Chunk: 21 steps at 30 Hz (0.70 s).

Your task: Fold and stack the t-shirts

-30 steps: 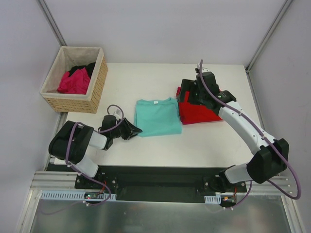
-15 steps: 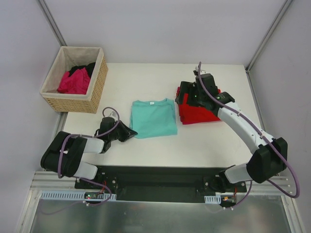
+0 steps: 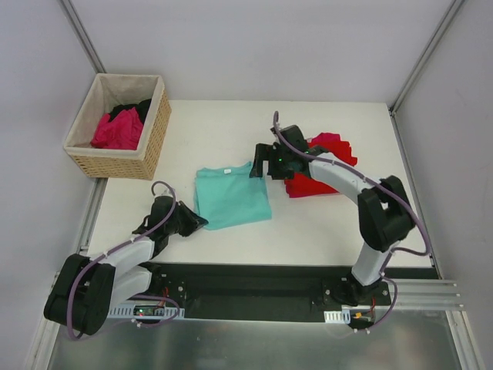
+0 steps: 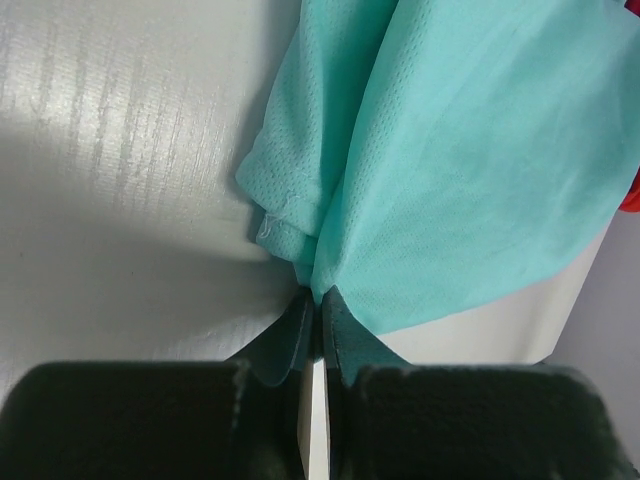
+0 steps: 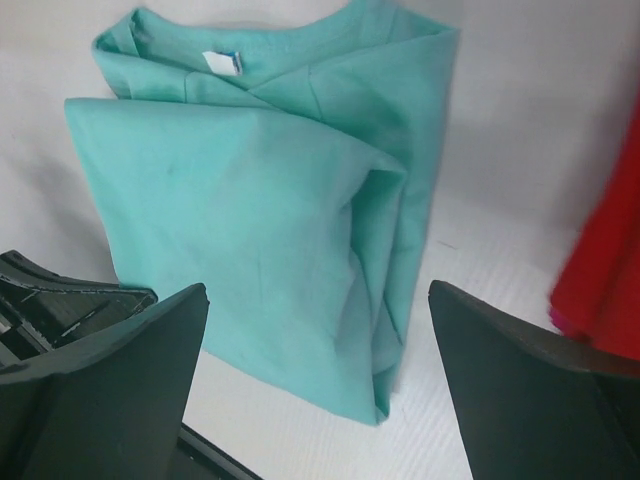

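**A:** Where's the teal t-shirt [image 3: 231,199] lying?

**B:** Folded flat on the table [image 3: 223,123], a bit skewed, with its white neck label [image 5: 222,63] at the far edge.

**A:** And the left gripper [image 4: 320,300]?

**B:** It's down at the teal t-shirt's near left corner. The jaws are pinched tight on the edge of the cloth, low to the tabletop.

**A:** The right gripper [image 5: 318,290]?

**B:** Spread wide and holding nothing. It hangs above the teal t-shirt's far right corner.

**A:** What about the red t-shirt [image 3: 320,173]?

**B:** It's just to the right of the teal one, a folded but rumpled pile. There's a strip of bare table between them at the near end. Farther back the right arm covers the gap, so I can't tell if they touch there.

**A:** Anything else?

**B:** The woven basket [image 3: 150,142], well off to the left of the teal t-shirt and farther back. There's a magenta t-shirt [image 3: 117,129] bundled inside it, and a black t-shirt [image 3: 139,108] tucked behind that.
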{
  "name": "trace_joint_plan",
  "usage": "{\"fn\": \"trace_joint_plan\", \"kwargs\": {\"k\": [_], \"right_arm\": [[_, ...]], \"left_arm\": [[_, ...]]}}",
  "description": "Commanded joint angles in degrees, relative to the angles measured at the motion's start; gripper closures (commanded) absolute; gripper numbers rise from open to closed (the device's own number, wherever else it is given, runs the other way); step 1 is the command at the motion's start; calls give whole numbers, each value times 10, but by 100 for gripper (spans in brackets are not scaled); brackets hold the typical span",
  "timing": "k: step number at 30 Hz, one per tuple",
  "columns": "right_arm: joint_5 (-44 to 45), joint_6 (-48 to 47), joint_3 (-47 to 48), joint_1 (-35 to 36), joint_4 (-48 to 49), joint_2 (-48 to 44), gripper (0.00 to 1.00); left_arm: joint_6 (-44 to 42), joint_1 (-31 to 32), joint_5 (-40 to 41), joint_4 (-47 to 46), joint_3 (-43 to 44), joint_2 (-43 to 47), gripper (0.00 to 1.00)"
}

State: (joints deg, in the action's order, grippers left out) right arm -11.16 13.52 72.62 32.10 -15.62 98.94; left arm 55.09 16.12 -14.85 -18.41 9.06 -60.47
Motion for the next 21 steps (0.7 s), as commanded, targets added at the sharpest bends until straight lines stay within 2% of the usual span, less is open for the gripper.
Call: {"fn": "trace_joint_plan", "kwargs": {"k": [1, 8, 21], "right_arm": [[-73, 7, 58, 18, 46, 64, 3], [-92, -4, 82, 24, 58, 123, 3], [-43, -55, 81, 5, 30, 109, 3]], "left_arm": [[-18, -6, 18, 51, -7, 9, 100], [-23, -15, 11, 39, -7, -9, 100], [-24, -27, -8, 33, -3, -17, 100]]}}
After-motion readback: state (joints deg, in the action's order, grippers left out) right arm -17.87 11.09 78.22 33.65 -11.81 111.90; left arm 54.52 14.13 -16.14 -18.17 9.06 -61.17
